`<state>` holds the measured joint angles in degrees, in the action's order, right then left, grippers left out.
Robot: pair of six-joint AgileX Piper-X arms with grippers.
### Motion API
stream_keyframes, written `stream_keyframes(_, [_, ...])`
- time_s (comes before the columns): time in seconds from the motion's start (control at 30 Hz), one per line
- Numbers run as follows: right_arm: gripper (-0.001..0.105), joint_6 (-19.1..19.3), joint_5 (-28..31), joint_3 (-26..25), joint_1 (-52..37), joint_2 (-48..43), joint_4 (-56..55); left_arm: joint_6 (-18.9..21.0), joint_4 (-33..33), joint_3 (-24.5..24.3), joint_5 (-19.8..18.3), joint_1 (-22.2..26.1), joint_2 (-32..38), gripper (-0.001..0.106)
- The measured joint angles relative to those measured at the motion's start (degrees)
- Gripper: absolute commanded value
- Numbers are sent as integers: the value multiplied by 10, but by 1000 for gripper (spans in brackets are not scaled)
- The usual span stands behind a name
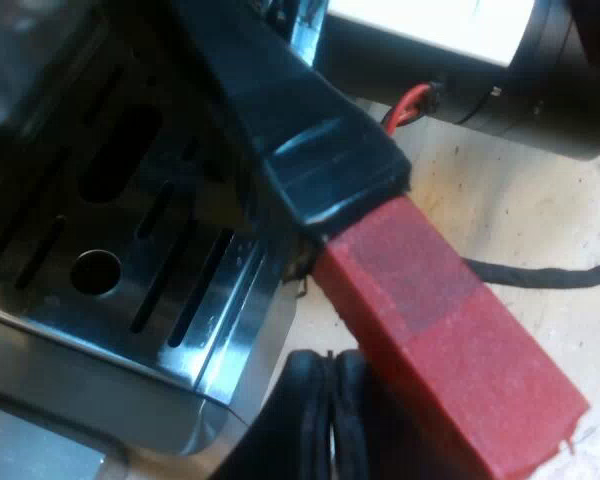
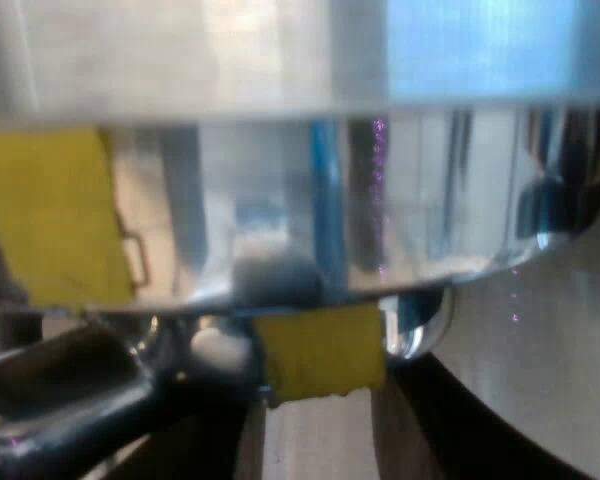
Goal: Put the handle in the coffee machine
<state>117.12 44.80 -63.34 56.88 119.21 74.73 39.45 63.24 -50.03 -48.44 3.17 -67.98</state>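
Observation:
The holder's dark handle [image 1: 280, 110] slants over the espresso machine's slotted metal drip tray [image 1: 130, 250], and its red end [image 1: 450, 340] sticks out past the tray's edge above the table. My left gripper [image 1: 330, 430] is shut, with its black fingertips pressed together right against the side of the red end, not around it. My right gripper [image 2: 325, 420] sits very close under the machine's shiny chrome front [image 2: 380, 200]. A piece of yellow tape [image 2: 320, 365] hangs just below the chrome and a black bar [image 2: 70, 400] runs beside it.
A larger yellow patch [image 2: 50, 215] lies against the chrome. A black and white section of the other arm [image 1: 500, 70] is close beyond the handle. A light wooden tabletop [image 1: 540, 220] lies under the red end.

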Motion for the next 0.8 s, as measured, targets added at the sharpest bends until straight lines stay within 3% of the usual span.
stream_keyframes(0.57, [30,-1,2,0,0,0,1,26,-2,4,2,-11,2,0])
stream_keyframes(0.8, [30,-1,61,-1,16,-1,-14,28,-2,12,-14,-12,4,0])
